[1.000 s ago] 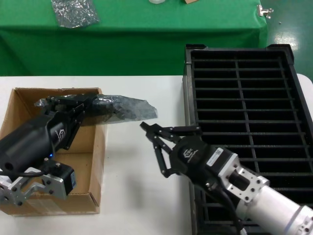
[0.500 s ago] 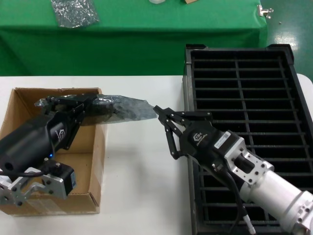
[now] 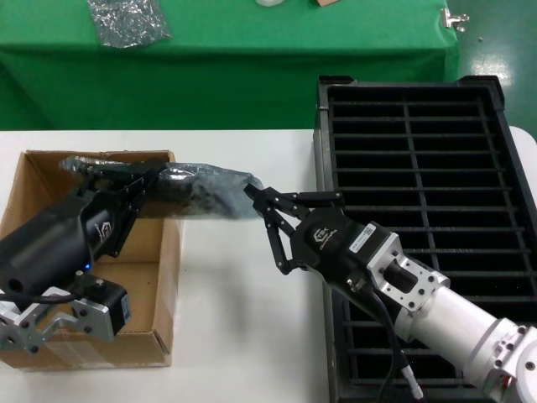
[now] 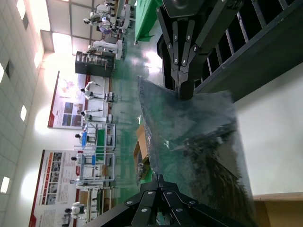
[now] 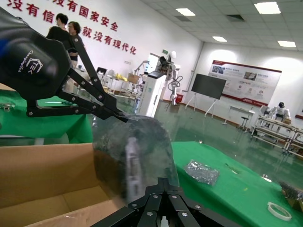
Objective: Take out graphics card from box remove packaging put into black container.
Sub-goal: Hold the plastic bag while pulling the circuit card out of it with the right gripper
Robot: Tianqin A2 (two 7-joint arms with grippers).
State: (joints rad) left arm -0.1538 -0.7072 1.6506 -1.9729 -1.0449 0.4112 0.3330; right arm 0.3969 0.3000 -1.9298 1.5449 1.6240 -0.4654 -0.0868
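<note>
The packaging (image 3: 205,189), a silvery translucent bag with the dark graphics card (image 3: 180,186) inside, hangs in the air over the right wall of the cardboard box (image 3: 168,277). My left gripper (image 3: 155,172) is shut on the bag's near end, as its wrist view shows (image 4: 161,178). My right gripper (image 3: 252,195) is shut on the bag's other end, as its wrist view shows (image 5: 164,182). There the card's pale bracket (image 5: 132,161) shows through the bag (image 5: 142,137). The black container (image 3: 321,151) stands to the right, its slots empty.
A green-covered table (image 3: 252,59) stands behind, with a smaller lumpy silvery bag (image 3: 127,21) on it. The white table (image 3: 235,319) lies between box and tray. My right arm reaches across the tray's near half.
My right gripper has moved from the table space to the bag's free end and shut on it. The bag's end has bunched up. The left gripper has held still.
</note>
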